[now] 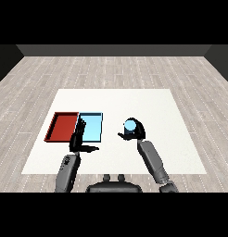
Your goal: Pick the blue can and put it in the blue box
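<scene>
Overhead, white table (157,106) on grey plank floor (111,69), dark walls (111,50)

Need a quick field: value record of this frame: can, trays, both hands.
blue can: upright, right of both trays, not in either
right robot hand: curled round the blue can
left robot hand: fingers straight, over the seam between the trays, holding nothing
red tray: on the white table, left of the light blue tray
light blue tray: beside the red tray, no can inside
task state: can held, not yet placed
</scene>
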